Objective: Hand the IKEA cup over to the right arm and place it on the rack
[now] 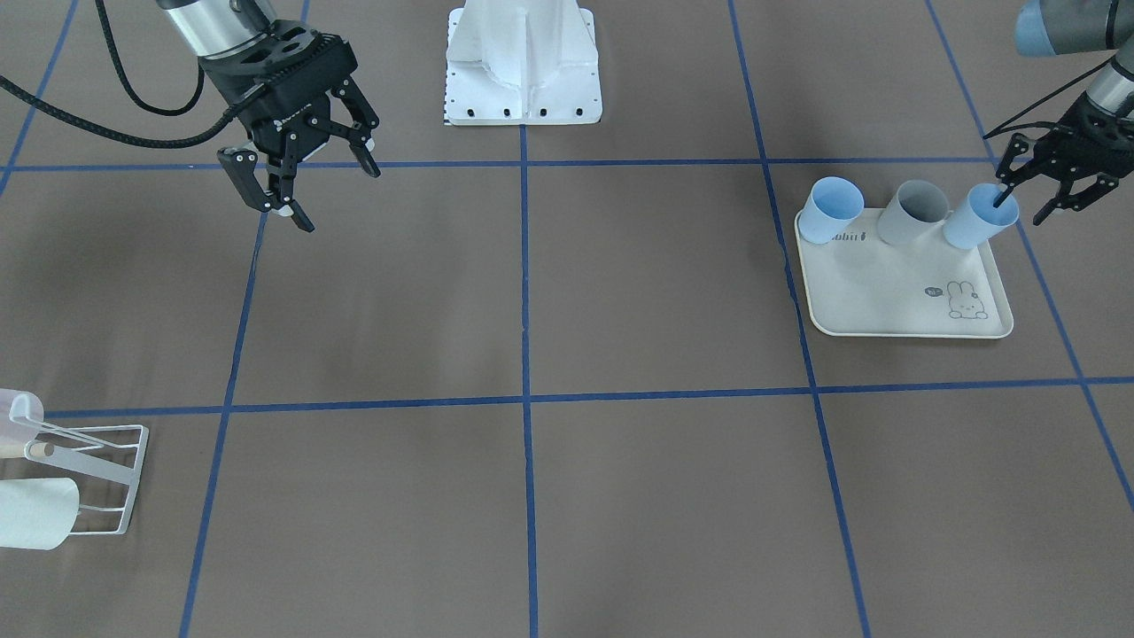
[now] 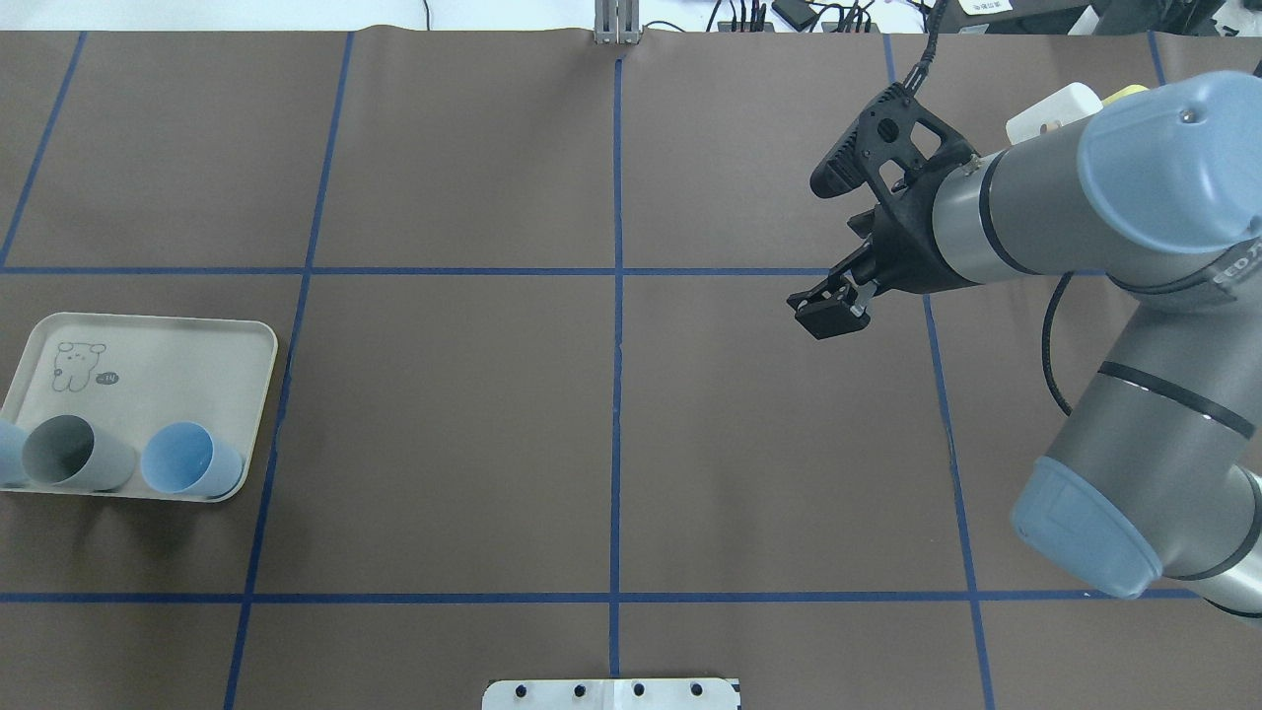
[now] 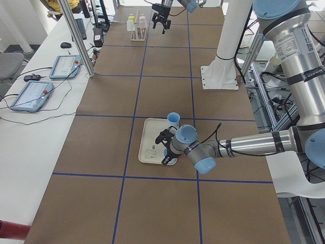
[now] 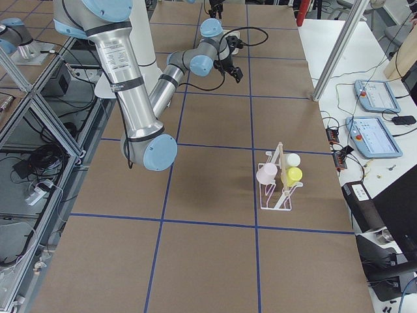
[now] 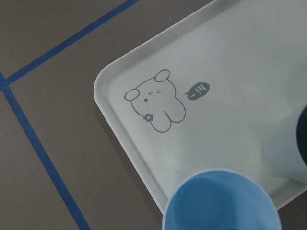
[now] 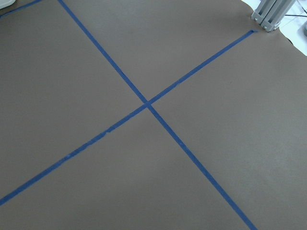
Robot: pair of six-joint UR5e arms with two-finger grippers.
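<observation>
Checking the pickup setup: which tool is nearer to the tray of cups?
Left. The left tool is open at the tray's corner, straddling a blue cup's rim. The right tool hangs open far across the table.

- The rack (image 4: 276,203) stands on the bench (image 4: 208,261), bearing a pink cup (image 4: 266,173), a white cup (image 4: 293,159) and a yellow cup (image 4: 294,174).
- The right arm (image 4: 130,98) reaches well apart from it.

Silver right arm (image 2: 1025,212), pale blue caps (image 2: 1163,158); black cable (image 2: 1051,340)
</observation>
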